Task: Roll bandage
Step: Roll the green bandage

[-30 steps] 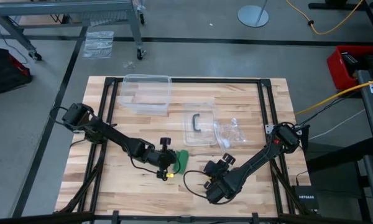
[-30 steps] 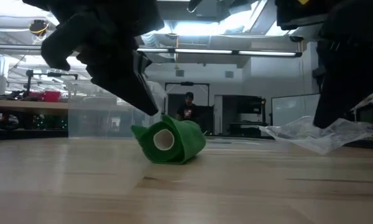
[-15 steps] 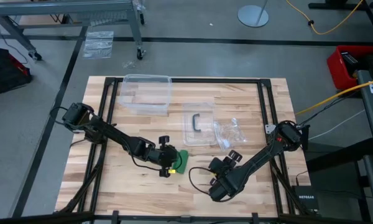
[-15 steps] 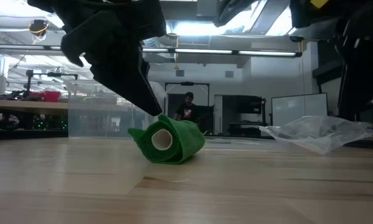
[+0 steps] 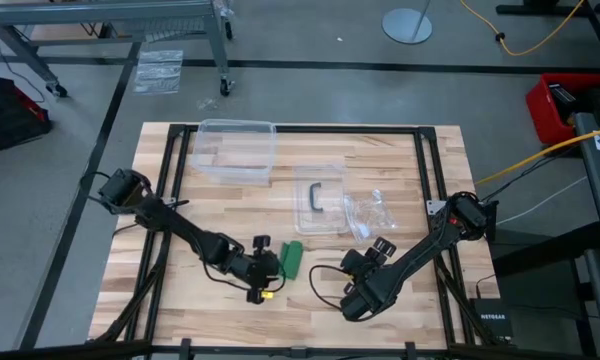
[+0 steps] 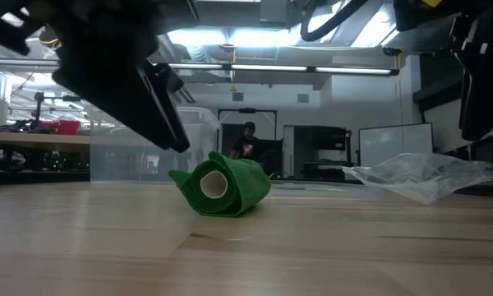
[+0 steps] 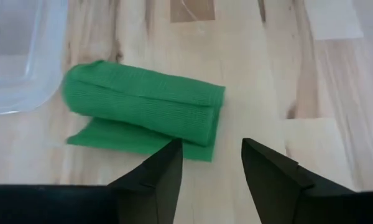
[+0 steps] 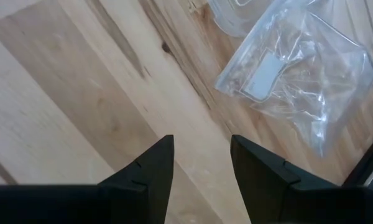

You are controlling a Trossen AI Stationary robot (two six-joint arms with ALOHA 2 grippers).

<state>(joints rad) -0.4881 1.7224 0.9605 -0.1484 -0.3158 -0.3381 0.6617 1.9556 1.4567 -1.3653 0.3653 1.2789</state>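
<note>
Rolled green bandage point(image 7: 143, 112) on table, left gripper point(image 7: 208, 171) empty, apart

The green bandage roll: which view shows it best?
Left wrist view: the bandage is left of centre, its loose tail visible. Low view shows its end-on spiral; high view only a small patch; right wrist view misses it.

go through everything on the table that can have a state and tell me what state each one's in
bandage: rolled up, tail end loose, lying free on the table
left gripper: open, empty, just short of the roll
right gripper: open, empty, over bare wood
clear bin: lid off
bin lid: flat on the table
plastic bag: crumpled
</note>
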